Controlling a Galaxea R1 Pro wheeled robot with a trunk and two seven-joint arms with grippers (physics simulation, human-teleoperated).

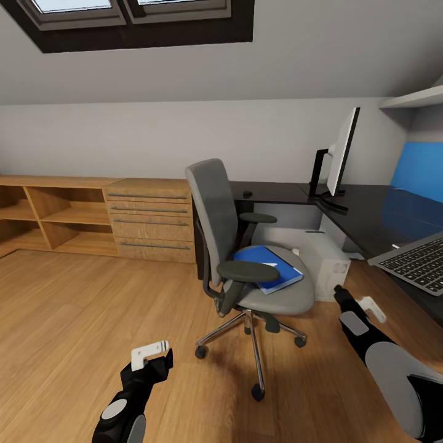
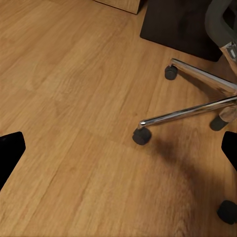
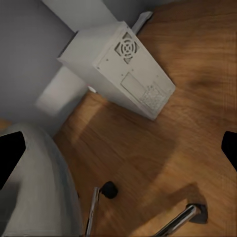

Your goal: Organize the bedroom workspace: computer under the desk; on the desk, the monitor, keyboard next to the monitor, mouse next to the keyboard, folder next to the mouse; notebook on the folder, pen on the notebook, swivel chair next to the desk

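Blue folder [image 1: 268, 267]: lies on the swivel chair [image 1: 246, 246] seat, frame centre, well apart from the black table [image 1: 369, 215]. Step: fetching the folder. Left claw [image 1: 151, 355] and right claw [image 1: 363, 303]: both open, empty. Next: right claw reaches in, clearing the armrest.

There was one swivel chair [image 1: 246, 246], one folder [image 1: 266, 266], one computer [image 1: 323, 261], one monitor [image 1: 341, 154], one keyboard [image 1: 415, 261] and two hands.
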